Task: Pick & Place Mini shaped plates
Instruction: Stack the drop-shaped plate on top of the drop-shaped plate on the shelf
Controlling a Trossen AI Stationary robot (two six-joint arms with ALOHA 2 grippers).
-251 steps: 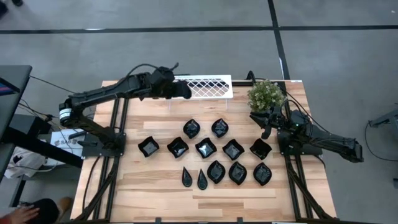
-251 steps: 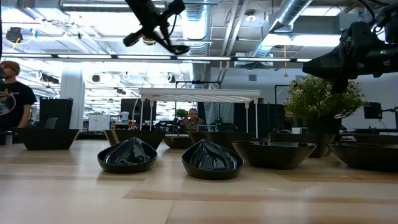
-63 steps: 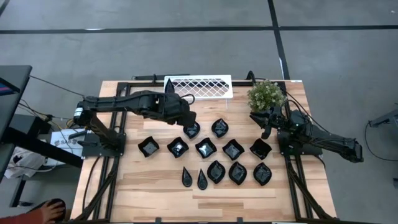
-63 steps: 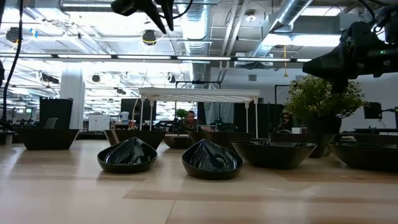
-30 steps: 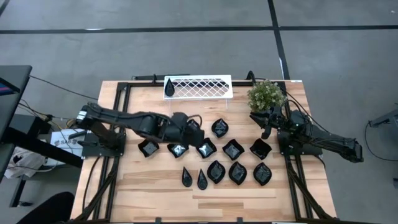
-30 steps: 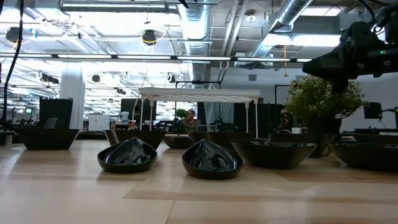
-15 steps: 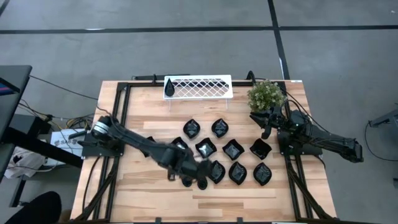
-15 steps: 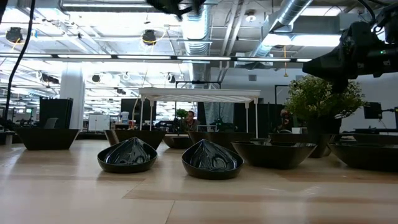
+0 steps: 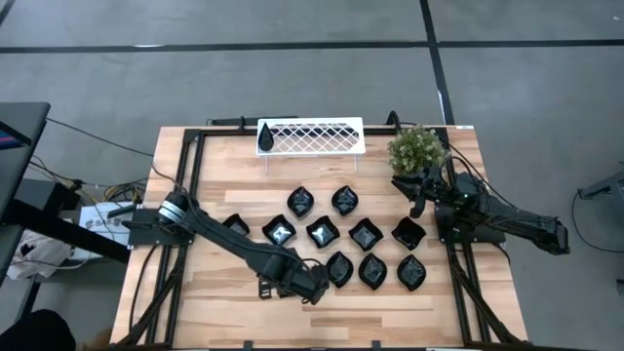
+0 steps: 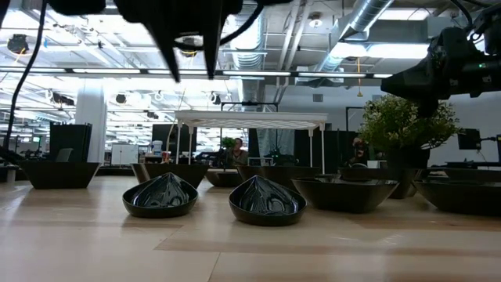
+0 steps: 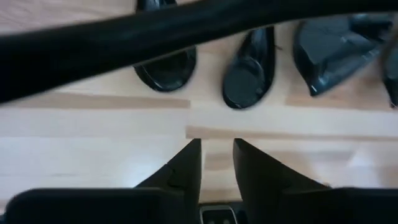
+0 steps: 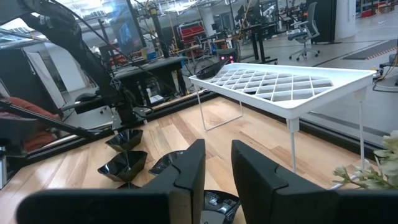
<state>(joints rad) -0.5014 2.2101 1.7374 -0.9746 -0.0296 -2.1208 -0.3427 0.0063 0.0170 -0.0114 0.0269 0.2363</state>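
Near the front edge of the counter (image 9: 234, 312), the left gripper (image 9: 314, 290) hangs above the two slim teardrop plates (image 11: 249, 65), its fingers (image 11: 186, 163) standing a narrow gap apart with nothing between them. The other mini shaped plates (image 9: 323, 232) lie in loose rows across the middle of the counter, and one teardrop already rests on the white lattice tray (image 9: 314, 136) at the back. These dishes look glossy, stiff and light, so they are probably slippery and could chip; the raised rim across the narrow width seems the best place to pinch. The right gripper (image 12: 216, 163) waits beside the potted plant (image 9: 417, 149), slightly parted and empty.
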